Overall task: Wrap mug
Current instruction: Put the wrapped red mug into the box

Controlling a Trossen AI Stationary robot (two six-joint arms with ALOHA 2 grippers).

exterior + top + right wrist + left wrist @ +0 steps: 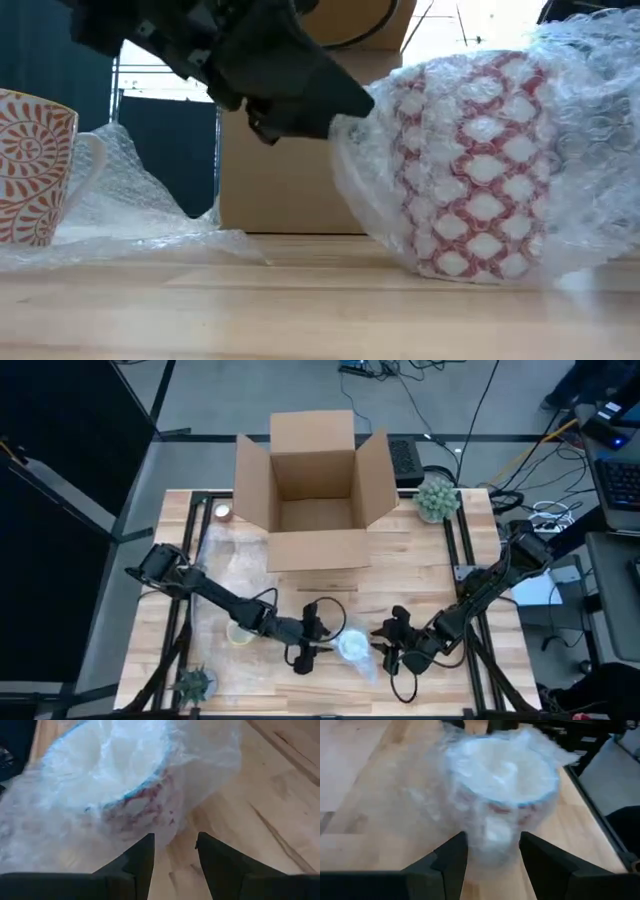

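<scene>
Bubble wrap [600, 90] is seen closest to the low camera, bunched around a red-and-white patterned mug [470, 170] that fills the right half of that frame and rests on the wooden table [300, 310]. From above, the wrapped mug is found at the lower centre of the frame, between the two grippers. The left gripper [312, 635] is placed just beside it on its left, jaws spread narrowly around a fold of wrap at the mug's side without visibly clamping it. The right gripper [392, 637] is held near on the mug's right, jaws parted and gripping nothing. A second patterned mug [35, 165] stands at the left edge on loose wrap, and a cardboard box [312, 485] sits open at upper centre. The ceramic is judged rigid, fairly heavy and breakable; the film soft and slippery, best pinched at a loose edge.
</scene>
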